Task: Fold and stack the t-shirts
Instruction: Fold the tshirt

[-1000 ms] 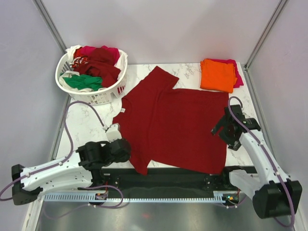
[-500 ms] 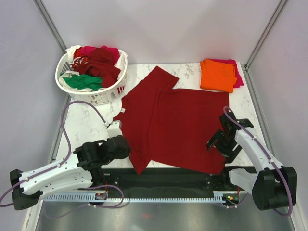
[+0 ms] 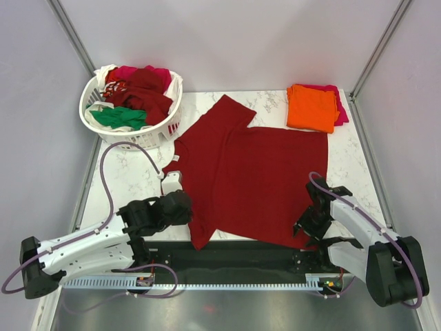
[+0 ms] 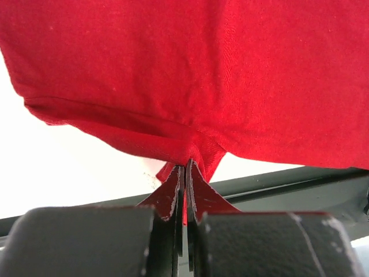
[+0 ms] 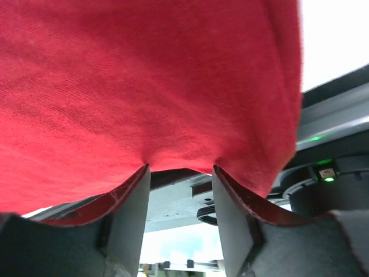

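- Nothing readable anywhere in these views: no words, brands or numbers.
- Closest thing is a little white neck tag (image 3: 176, 157) at the collar of the dark red t-shirt (image 3: 255, 183). It's way too small in the top view to make out any print.
- A small green indicator light (image 5: 329, 179) glows on the dark hardware in the right wrist view. It's just a dot, with no lettering I can read.

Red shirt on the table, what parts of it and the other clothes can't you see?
- Top view: the dark red shirt's near right corner is hidden under the right gripper.
- Top view: the magenta shirt is mostly covered by the orange shirt.
- Top view: the basket's lower clothes are buried; their number is unclear.
- Wrist views: edges cut the shirt off.
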Available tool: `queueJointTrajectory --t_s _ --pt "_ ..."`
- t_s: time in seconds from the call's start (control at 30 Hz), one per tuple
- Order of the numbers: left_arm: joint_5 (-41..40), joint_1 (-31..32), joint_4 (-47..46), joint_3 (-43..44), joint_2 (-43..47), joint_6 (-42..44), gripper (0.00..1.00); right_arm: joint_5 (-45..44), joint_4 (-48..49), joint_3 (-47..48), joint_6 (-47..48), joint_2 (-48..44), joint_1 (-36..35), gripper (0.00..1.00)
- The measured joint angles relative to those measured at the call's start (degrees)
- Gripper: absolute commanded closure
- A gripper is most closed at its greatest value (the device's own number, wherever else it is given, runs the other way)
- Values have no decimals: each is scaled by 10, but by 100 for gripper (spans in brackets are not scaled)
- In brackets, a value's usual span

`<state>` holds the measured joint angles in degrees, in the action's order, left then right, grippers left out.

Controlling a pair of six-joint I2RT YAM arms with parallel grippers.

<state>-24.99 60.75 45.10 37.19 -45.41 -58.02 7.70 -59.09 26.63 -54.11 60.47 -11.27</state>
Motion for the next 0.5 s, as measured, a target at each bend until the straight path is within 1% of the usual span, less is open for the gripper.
queueJointTrajectory --t_s 0.03,0.17,0.2,0.23,0.27,0.3,0.4,0.5 --pt "1 0 -3 -1 -4 0 98 0 5 0 -1 5 -5 50" --pt "7 -2 -12 -1 -14 0 98 -3 27 4 -1 39 -15 52" --pt "11 -3 -14 -1 -14 0 98 -3 30 7 -1 44 -16 61" --pt "12 -3 -16 -1 -15 0 98 -4 35 10 2 49 -16 67" --pt "14 -3 -18 -1 -15 0 98 -3 45 12 3 50 -16 69" --pt "15 -3 -20 -2 -14 0 98 0 55 12 3 51 -17 75" --pt "17 -4 -20 -7 -14 1 98 13 69 8 1 50 -17 88" --pt "27 -9 -19 -9 -11 5 98 25 79 1 1 38 -16 95"
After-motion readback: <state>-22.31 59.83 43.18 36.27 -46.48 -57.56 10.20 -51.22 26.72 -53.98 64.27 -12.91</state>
